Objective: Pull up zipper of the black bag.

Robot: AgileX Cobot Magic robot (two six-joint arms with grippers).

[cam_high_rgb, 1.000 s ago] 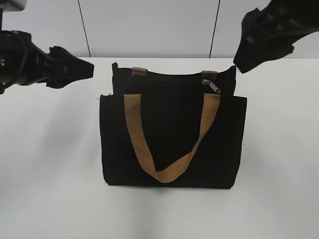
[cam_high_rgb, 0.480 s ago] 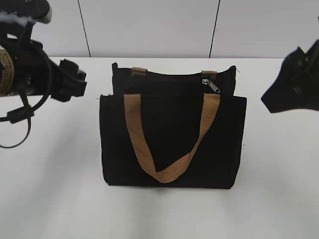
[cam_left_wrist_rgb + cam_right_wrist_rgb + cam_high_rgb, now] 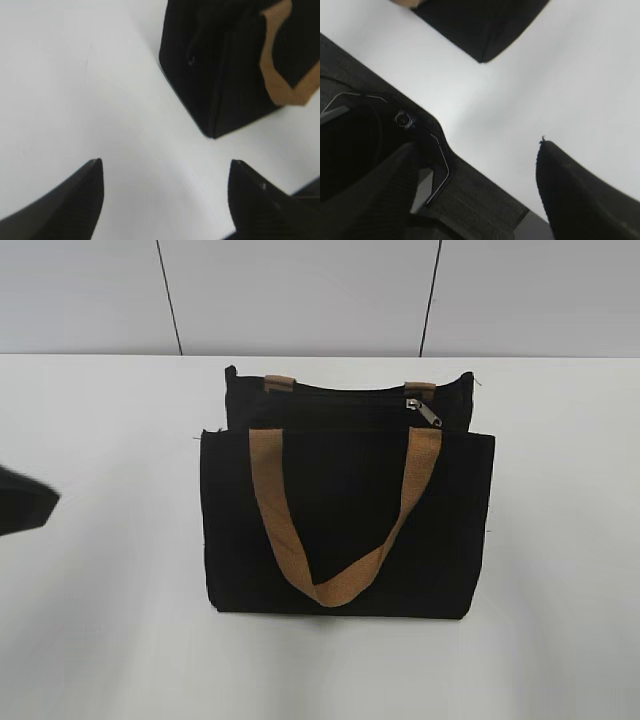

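Observation:
The black bag [image 3: 345, 510] lies on the white table with one tan handle [image 3: 340, 580] toward the front. The zipper pull [image 3: 424, 412] sits at the right end of the black zip line near the bag's top edge. My left gripper [image 3: 166, 165] is open and empty over bare table; the bag's corner [image 3: 220, 75] is up and to the right of it. In the exterior view only a dark tip of it [image 3: 25, 508] shows at the left edge. My right gripper [image 3: 477, 150] is open and empty, with a bag corner [image 3: 480, 25] above it; it is outside the exterior view.
The white table [image 3: 560, 540] spreads on all sides of the bag. A grey panelled wall [image 3: 300, 295] stands behind the table's far edge.
Both arms have drawn back from beside the bag. The left one moved to the left edge and the right one left the exterior view. The bag and zipper pull have not moved.

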